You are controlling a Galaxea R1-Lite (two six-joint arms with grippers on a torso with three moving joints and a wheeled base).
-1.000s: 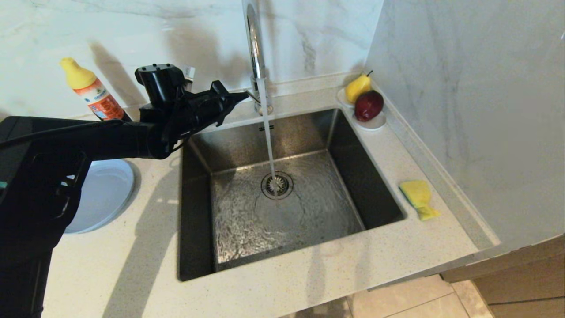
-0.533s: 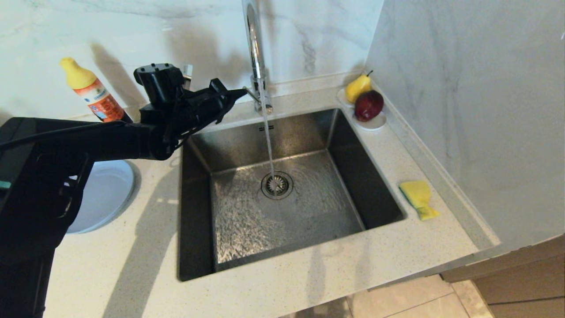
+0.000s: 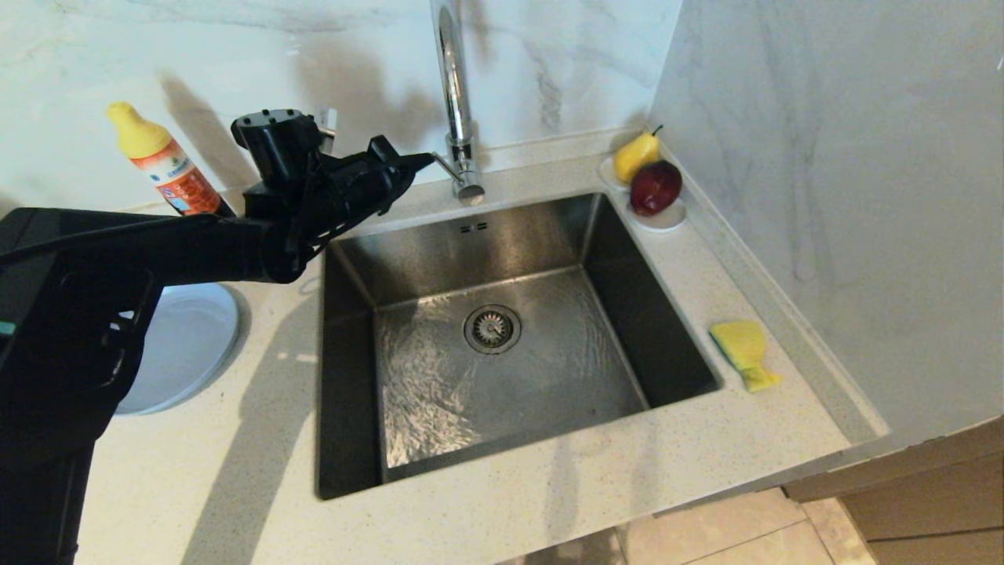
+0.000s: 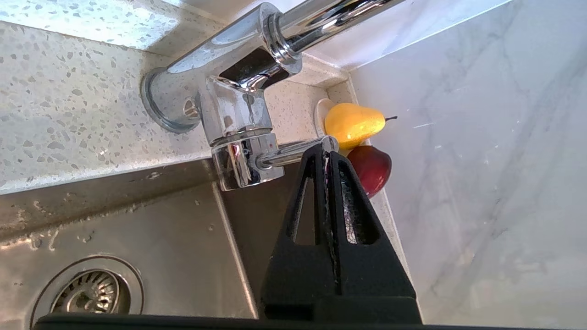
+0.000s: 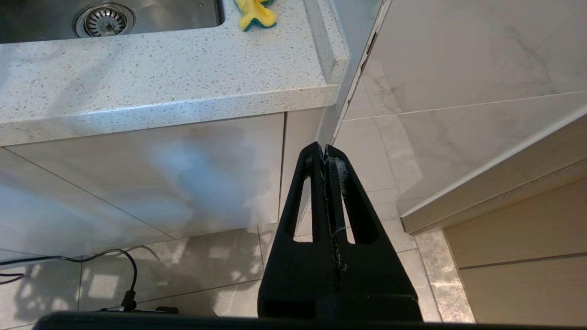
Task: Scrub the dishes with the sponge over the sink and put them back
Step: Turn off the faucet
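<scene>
While L gripper [image 3: 423, 161] pinches shut: 1 sponge [image 3: 743, 353], 1 plate [image 3: 184, 345].

One sink [image 3: 502, 259], one tap [image 3: 455, 94], one sponge [image 3: 743, 353], one plate [image 3: 184, 345], one bottle [image 3: 161, 161], two fruits, a pear [image 3: 635, 154] and an apple [image 3: 655, 188], on one small dish [image 3: 667, 220].

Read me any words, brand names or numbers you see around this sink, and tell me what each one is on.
Nothing here can be read.
Cleaner bottle with the yellow cap, at the back left of the counter: its orange and white label carries print, but too small and blurred to read.
Tap, sink, sponge and grey-blue plate: no lettering visible.
</scene>
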